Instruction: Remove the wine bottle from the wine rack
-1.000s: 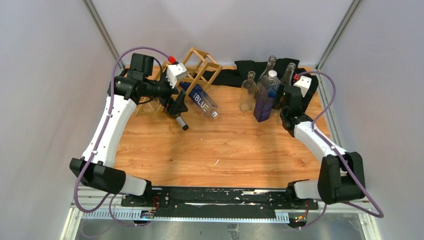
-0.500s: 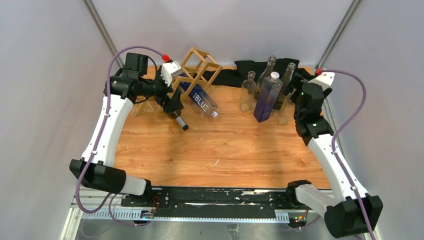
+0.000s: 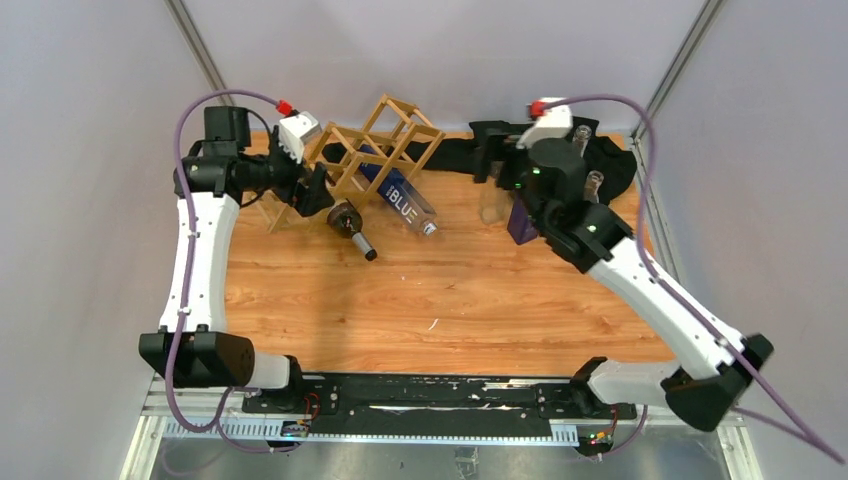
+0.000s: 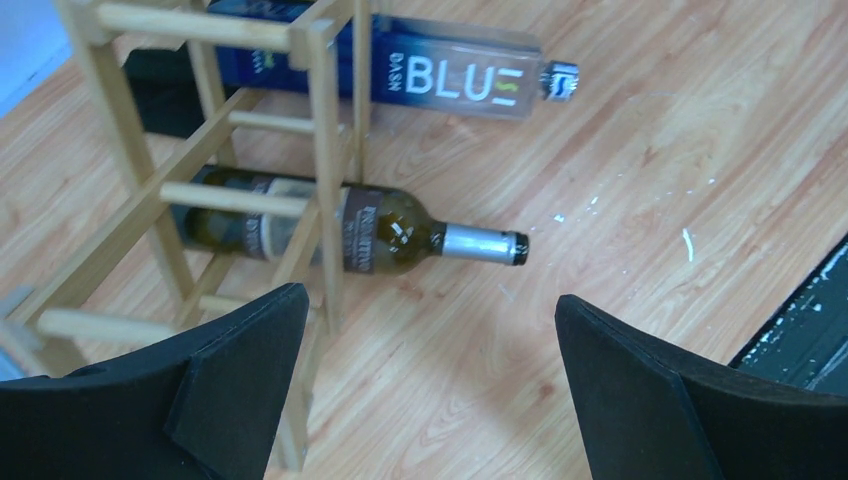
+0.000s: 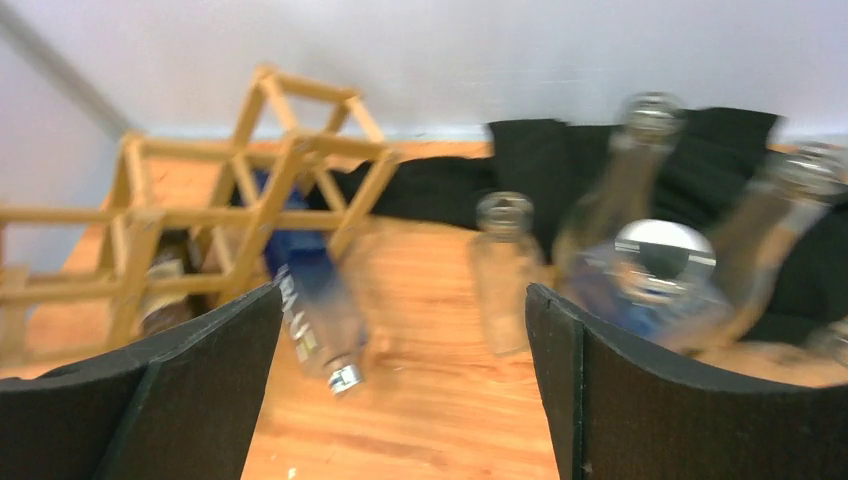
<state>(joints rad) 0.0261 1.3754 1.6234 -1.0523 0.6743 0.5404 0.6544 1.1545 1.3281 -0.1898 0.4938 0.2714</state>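
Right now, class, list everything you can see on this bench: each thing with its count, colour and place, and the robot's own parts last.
table: one, orange-brown wood, under everything
wine rack: one, light wood, back left
wine bottle: one, dark green with a silver-wrapped neck, lying in a low rack cell, neck poking out
blue bottle: one, marked BLUE, lying through a rack cell, cap towards the table's middle
black cloth: one, along the back edge
clear bottles: at least three, standing back right
blue capped bottle: one, white cap, standing among the clear ones
left tool: open, near the rack
right tool: open, by the standing bottles
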